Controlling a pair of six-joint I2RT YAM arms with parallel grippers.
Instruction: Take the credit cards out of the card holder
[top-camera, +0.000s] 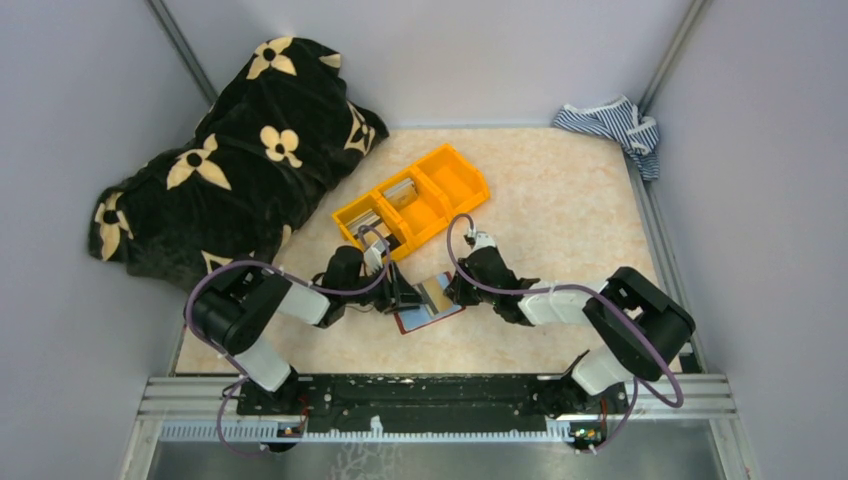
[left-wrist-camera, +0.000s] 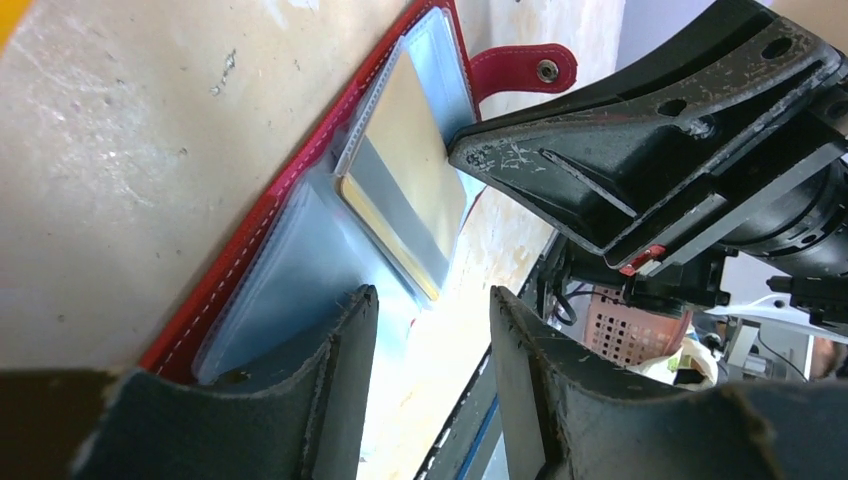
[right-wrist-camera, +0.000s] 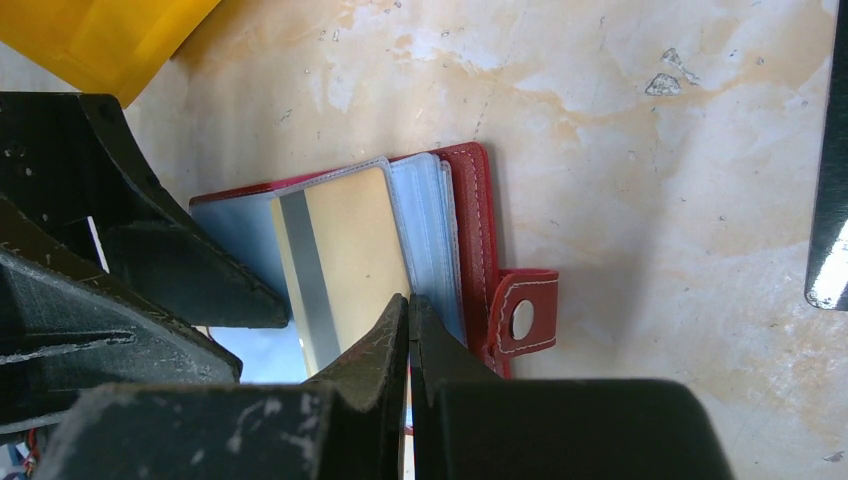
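Note:
The dark red card holder lies open on the table between my two grippers, with its light blue pockets up and its closing tab to one side. A pale beige credit card with a silver-grey stripe stands up from the pockets, and it also shows in the left wrist view. My right gripper is shut on that card's edge. My left gripper is open. One of its fingers rests on the holder's other blue pocket.
The orange three-compartment bin stands just behind the holder, with flat cards in two of its compartments. A black blanket with beige flowers lies at the back left. A striped cloth lies at the back right corner.

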